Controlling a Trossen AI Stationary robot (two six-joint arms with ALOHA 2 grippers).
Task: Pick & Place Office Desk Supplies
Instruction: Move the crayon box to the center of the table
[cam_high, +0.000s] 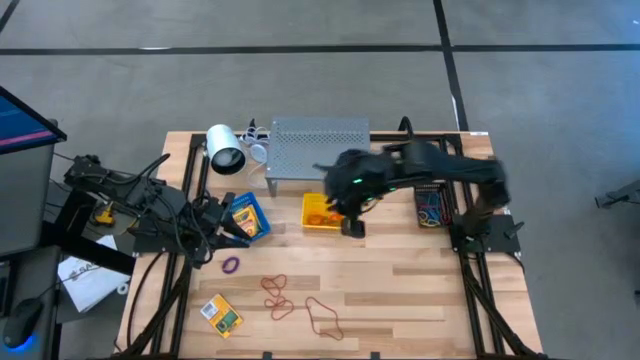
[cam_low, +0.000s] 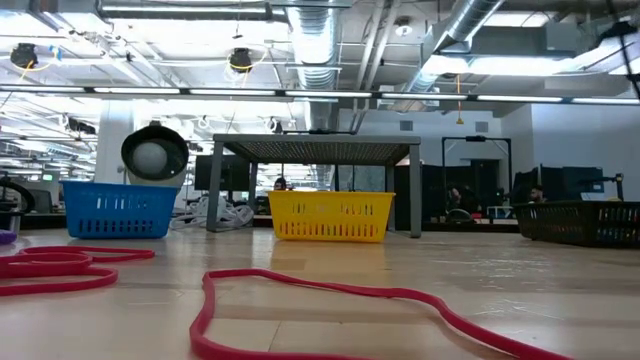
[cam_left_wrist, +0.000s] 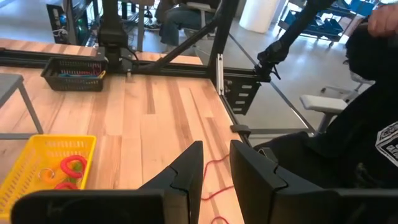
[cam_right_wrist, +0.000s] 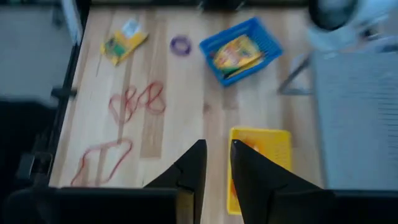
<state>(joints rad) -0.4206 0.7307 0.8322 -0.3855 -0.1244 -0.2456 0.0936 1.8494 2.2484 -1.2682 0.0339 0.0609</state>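
Note:
Red and orange rubber-band loops and a purple one lie flat on the near half of the table. One yellow-green crayon box lies at the near left; another lies in the blue bin. The yellow bin holds red and orange bands. My right gripper hangs high over the yellow bin's near right corner, fingers a narrow gap apart, nothing between them. My left gripper waits beside the blue bin, also slightly open and with nothing in it.
A grey perforated shelf stands behind the yellow bin, with a white round lamp-like thing to its left. A black bin with coloured bands sits at the right. A person in dark clothes sits beyond the table's right edge.

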